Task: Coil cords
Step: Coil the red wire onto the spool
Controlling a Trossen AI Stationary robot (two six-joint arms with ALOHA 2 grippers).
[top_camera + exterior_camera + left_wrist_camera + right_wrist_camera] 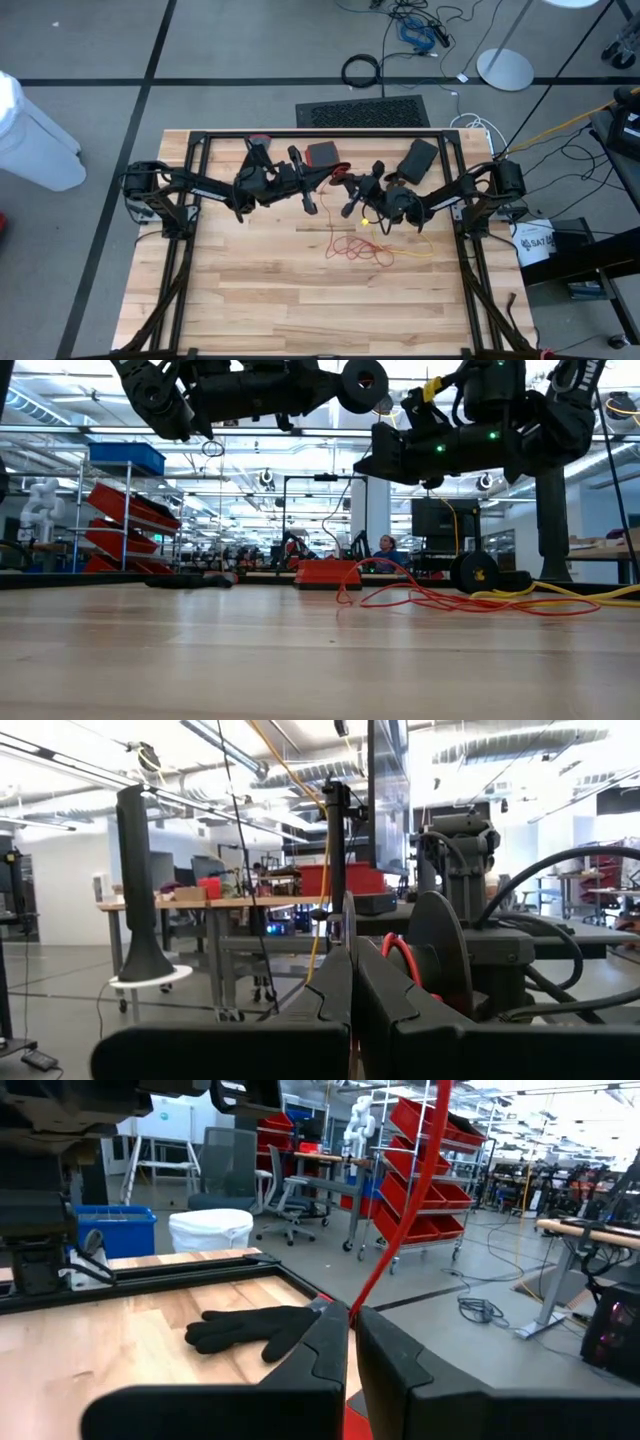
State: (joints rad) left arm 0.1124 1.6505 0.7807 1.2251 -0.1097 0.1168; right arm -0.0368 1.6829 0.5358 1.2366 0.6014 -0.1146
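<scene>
While both arms hang above the wooden table (300,300) near the upper middle of the high view, the thin red cord (355,245) lies in loose, messy loops at the centre, with the yellow cord (420,245) stretching off to the right. The right gripper (352,1320) is pinched tight on the red cord (it runs straight up from the fingers). The left gripper (350,970) is closed, holding the black spool of red cord by its rim. A black glove (255,1328) lies flat on the wood.
</scene>
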